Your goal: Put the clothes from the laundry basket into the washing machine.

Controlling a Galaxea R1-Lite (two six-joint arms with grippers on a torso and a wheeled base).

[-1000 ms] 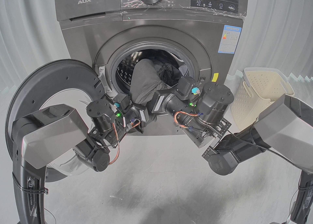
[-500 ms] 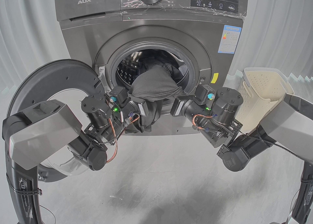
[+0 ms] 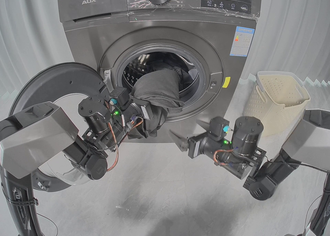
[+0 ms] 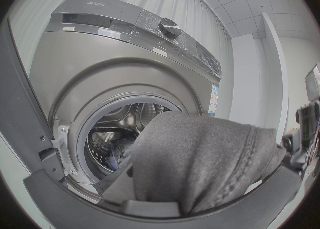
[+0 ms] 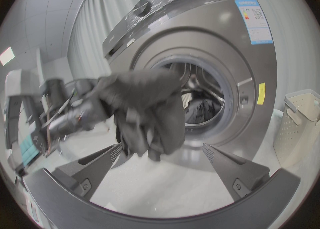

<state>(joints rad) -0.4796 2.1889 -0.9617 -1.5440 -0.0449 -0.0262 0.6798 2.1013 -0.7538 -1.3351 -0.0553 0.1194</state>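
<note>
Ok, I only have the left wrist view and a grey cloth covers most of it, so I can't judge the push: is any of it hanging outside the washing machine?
Observer: Yes. The grey cloth lies partly in the door opening of the washing machine, and a fold hangs down outside, below the rim.
Operator: Is the right gripper in the way?
Observer: No. The right gripper is open and empty, lower than the opening and apart from the cloth.
Operator: Anything left in the basket?
Observer: The laundry basket stands right of the machine; no clothes show inside it.
</note>
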